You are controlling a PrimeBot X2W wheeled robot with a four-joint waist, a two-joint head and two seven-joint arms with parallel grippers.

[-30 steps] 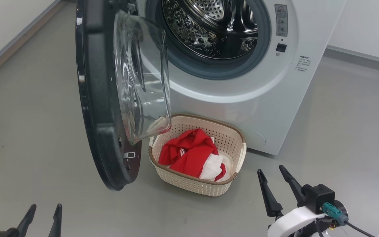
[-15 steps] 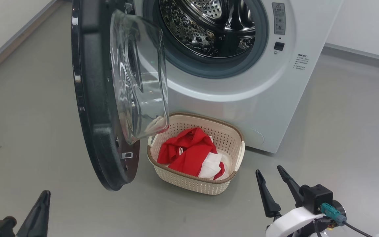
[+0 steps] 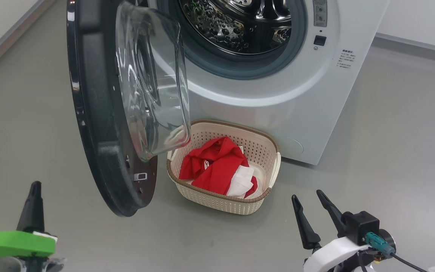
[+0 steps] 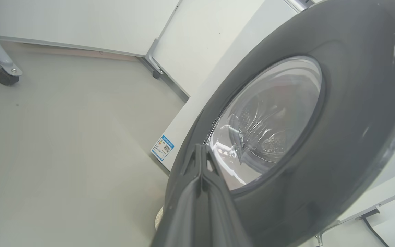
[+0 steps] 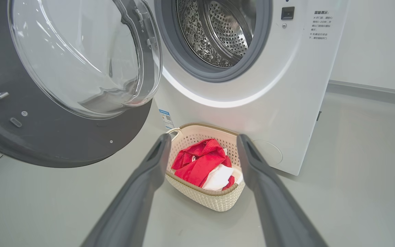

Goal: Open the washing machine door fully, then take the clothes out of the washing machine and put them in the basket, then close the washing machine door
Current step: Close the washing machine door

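Note:
The washing machine stands with its steel drum showing no clothing inside. Its door hangs wide open to the left, black rim edge-on, glass bowl bulging right. Red and white clothes lie in the cream basket on the floor below the opening. My left gripper is shut, empty, at the lower left, outside the door. In the left wrist view its fingertips point at the door's outer face. My right gripper is open and empty, right of the basket; the right wrist view has it framing the basket.
Grey floor spreads around the machine. A white wall with a baseboard runs behind on the right. In the left wrist view a castor on a grey frame leg stands on the floor at the far left, and a blue label marks the machine's side.
My left gripper closed from open and rose at the lower left, its green wrist part coming into view. The head camera shifted, so the scene slid slightly. The right gripper stayed put.

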